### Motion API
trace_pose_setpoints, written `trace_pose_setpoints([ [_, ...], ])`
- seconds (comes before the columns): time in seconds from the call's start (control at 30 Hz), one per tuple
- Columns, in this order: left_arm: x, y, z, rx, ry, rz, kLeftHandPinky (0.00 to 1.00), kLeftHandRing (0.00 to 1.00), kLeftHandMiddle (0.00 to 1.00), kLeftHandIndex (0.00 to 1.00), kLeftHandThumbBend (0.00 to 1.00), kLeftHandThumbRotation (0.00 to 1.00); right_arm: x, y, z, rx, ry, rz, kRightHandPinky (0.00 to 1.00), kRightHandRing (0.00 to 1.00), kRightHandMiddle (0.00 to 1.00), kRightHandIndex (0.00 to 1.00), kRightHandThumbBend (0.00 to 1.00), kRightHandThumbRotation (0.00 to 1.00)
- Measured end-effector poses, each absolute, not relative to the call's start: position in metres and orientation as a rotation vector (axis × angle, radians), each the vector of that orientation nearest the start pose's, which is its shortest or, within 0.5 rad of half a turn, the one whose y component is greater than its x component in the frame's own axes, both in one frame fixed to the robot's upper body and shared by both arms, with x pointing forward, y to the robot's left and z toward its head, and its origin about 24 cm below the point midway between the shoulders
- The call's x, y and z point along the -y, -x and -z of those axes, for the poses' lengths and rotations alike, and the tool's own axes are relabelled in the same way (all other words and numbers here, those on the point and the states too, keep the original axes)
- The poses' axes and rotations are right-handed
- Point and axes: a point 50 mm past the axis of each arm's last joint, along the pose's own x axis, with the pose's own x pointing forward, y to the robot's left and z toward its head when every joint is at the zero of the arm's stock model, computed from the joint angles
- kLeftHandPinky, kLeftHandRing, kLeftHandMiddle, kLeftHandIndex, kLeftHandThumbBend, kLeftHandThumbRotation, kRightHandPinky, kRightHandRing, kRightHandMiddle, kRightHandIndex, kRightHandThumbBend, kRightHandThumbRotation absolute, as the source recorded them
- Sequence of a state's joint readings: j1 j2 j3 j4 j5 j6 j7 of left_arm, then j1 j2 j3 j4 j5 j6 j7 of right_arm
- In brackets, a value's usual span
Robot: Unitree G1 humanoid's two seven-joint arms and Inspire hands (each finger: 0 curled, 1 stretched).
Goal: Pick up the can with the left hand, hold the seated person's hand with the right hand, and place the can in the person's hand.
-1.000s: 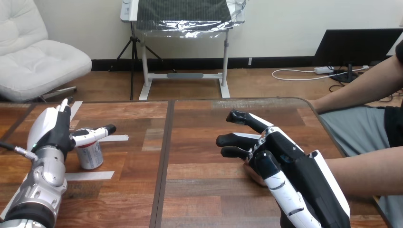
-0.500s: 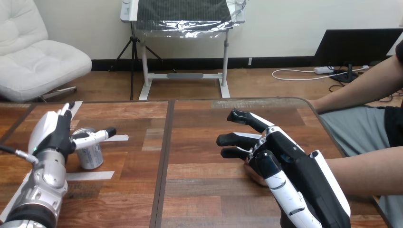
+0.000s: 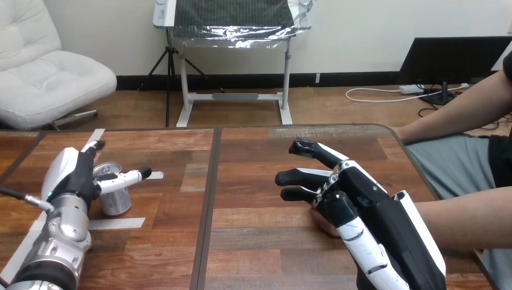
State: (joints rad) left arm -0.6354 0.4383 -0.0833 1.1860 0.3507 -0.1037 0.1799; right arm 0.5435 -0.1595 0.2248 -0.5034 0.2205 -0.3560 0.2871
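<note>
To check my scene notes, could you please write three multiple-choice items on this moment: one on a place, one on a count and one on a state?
1. Where is the can?
A. At the table's left, by the left hand.
B. At the table's right edge.
C. At the table's middle.

2. How many cans are on the table?
A. Three.
B. One.
C. Two.

3. How is the can?
A. Lying on its side.
B. Crushed flat.
C. Standing on the table.

Key:
1 A: it stands at the left, with the left hand's thumb across its front.
2 B: a single can shows.
3 C: its base rests on the wood, top up.
</note>
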Motion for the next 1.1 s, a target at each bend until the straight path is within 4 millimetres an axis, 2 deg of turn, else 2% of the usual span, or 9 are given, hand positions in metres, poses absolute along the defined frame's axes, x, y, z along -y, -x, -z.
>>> trace_pose_setpoints([
  [1.1, -0.2655, -0.3300, -0.0057, -0.435, -0.821, -0.161, 0.85, 0.97, 0.94, 0.87, 0.82, 0.34, 0.1319, -0.1392, -0.0875, 0.320, -0.140, -0.380, 0.73, 0.77, 0.70, 0.82, 0.44, 0.65],
])
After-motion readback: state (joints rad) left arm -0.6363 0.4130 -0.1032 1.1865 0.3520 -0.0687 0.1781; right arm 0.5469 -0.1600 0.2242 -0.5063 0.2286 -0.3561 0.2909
